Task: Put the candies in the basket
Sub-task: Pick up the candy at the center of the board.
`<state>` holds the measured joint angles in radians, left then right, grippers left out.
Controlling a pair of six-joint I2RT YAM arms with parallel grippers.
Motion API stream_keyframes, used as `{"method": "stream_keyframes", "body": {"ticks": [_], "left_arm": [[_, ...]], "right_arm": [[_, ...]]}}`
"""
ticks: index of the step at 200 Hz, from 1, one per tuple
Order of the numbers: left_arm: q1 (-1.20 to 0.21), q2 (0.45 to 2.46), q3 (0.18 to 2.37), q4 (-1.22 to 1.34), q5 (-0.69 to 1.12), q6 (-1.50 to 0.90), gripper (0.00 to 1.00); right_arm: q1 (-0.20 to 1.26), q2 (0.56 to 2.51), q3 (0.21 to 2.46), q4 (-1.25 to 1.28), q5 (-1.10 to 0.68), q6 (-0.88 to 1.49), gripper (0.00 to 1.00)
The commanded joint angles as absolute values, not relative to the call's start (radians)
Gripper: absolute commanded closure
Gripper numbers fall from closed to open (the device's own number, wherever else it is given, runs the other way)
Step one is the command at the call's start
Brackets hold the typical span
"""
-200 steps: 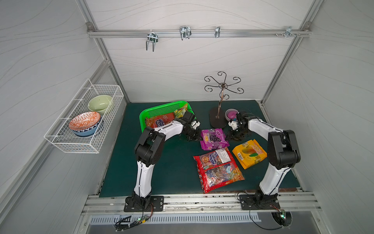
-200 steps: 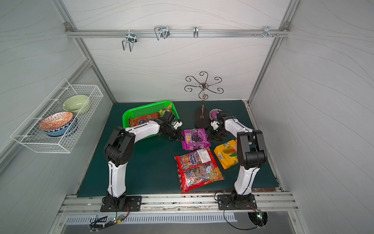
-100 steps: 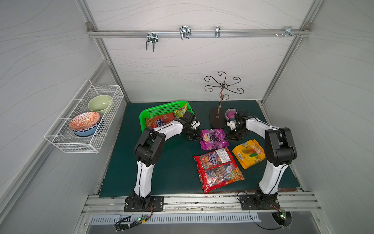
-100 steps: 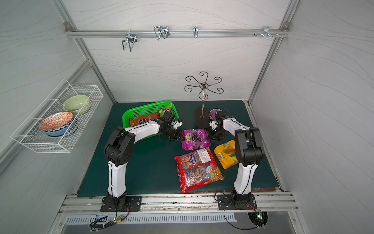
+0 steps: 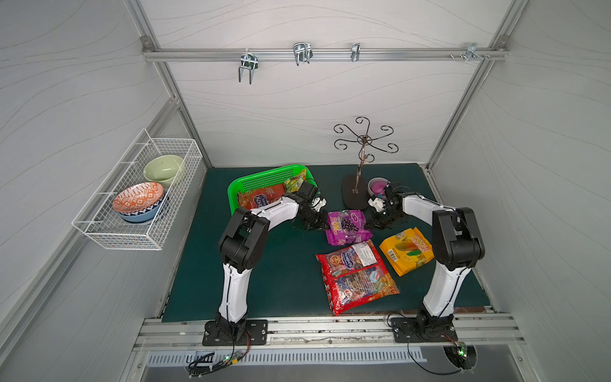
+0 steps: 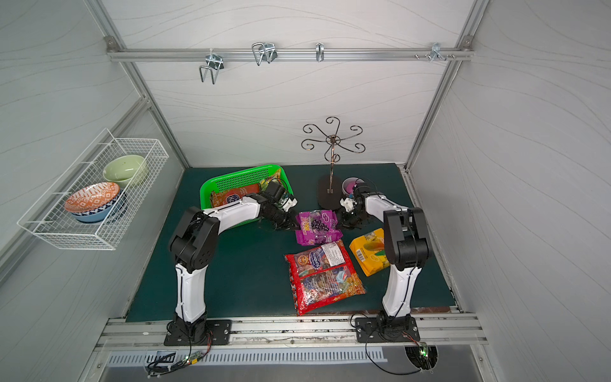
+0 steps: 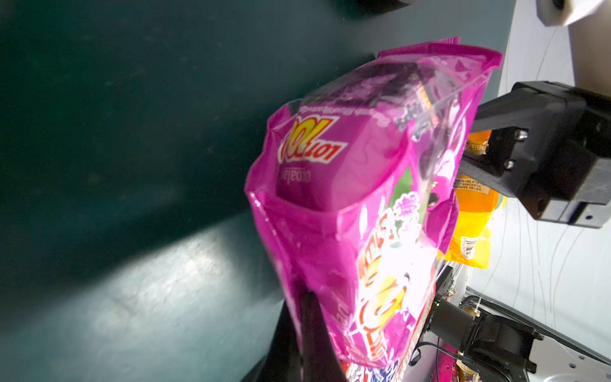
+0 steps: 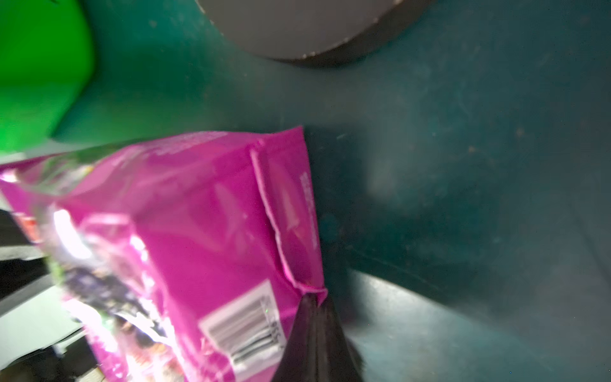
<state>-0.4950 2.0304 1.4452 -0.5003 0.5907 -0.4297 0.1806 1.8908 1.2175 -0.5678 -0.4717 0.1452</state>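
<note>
In a top view the purple bag (image 5: 347, 226) sits near the basket (image 5: 264, 180), outside it. Left wrist: the left gripper (image 7: 310, 317) pinches its edge. Right wrist: the right gripper (image 8: 314, 317) pinches a corner. Next, likely a joint lift basketward.

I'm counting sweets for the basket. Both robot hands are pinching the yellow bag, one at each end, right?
No. The left gripper and right gripper pinch the purple bag, one at each end, as both wrist views show. The yellow bag lies untouched.
</note>
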Motion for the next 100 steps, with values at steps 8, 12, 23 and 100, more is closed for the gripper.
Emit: {"method": "stream_keyframes", "body": {"ticks": [8,12,23,100], "left_arm": [[-0.467,1.957,1.481,-0.597,0.564,-0.427,1.00],[-0.468,1.957,1.492,-0.610,0.564,-0.420,1.00],[-0.468,1.957,1.516,-0.641,0.571,-0.408,1.00],[-0.425,1.872,1.553,-0.757,0.610,-0.348,1.00]], "right_arm": [[0.143,1.759,1.157,-0.500,-0.618,0.214,1.00],[0.141,1.746,1.155,-0.502,-0.625,0.218,1.00],[0.141,1.715,1.157,-0.507,-0.644,0.225,1.00],[0.152,1.602,1.179,-0.562,-0.627,0.230,1.00]]}}
